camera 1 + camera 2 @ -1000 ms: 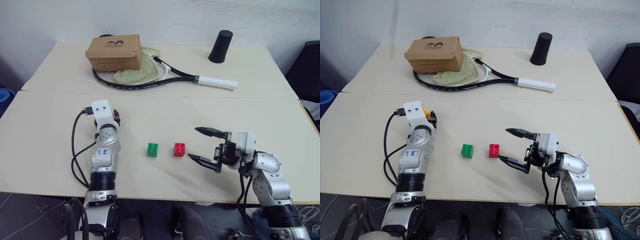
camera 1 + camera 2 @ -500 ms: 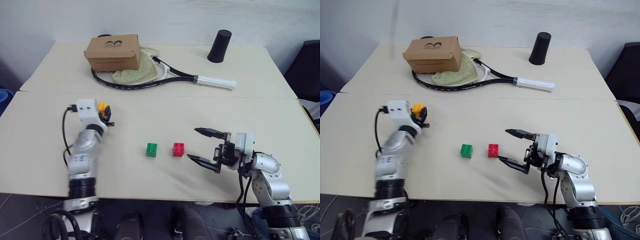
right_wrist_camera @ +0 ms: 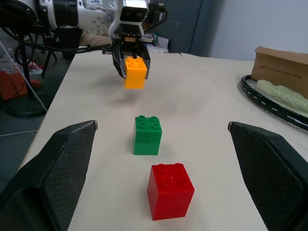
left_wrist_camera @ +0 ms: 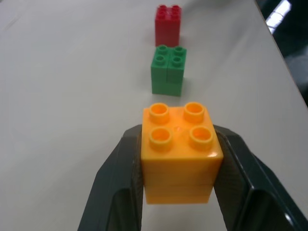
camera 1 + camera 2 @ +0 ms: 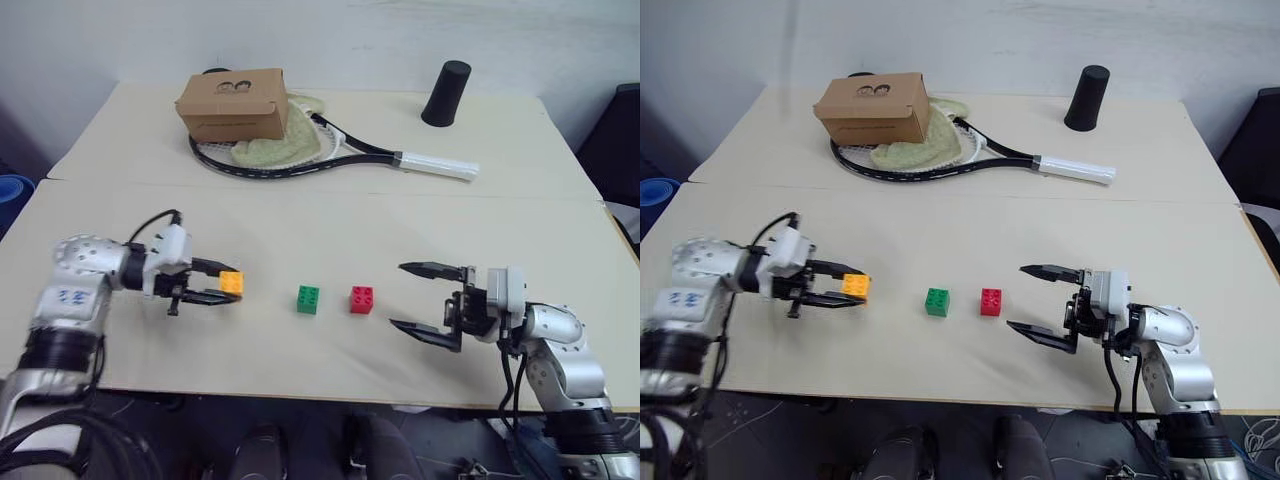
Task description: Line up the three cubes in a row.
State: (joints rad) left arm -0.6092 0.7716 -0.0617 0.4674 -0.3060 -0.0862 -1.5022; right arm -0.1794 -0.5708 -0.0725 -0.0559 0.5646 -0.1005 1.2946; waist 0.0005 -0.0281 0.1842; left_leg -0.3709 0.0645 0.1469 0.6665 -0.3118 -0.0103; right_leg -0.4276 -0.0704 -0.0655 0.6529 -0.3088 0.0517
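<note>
My left gripper (image 5: 222, 285) is shut on the orange-yellow cube (image 5: 232, 283), holding it just above the table, left of the green cube (image 5: 308, 299). Studs up, the orange-yellow cube (image 4: 180, 151) sits between the left fingers (image 4: 115, 187), in line with the green cube (image 4: 168, 70) and the red cube (image 4: 167, 25) beyond it. The red cube (image 5: 361, 299) stands on the table just right of the green one. My right gripper (image 5: 432, 303) stands open a little to the right of the red cube (image 3: 169, 190), pointing at it with nothing between its fingers.
At the back of the table (image 5: 300, 220) lie a brown cardboard box (image 5: 236, 103), a tennis racket (image 5: 340, 155) with a pale cloth (image 5: 270, 145) on its head, and a black cup (image 5: 444, 93) at the back right.
My left arm has swung out to the left and turned its gripper to point right. The orange-yellow cube has come with it, nearer the front and closer to the green cube. The right gripper has hardly moved.
</note>
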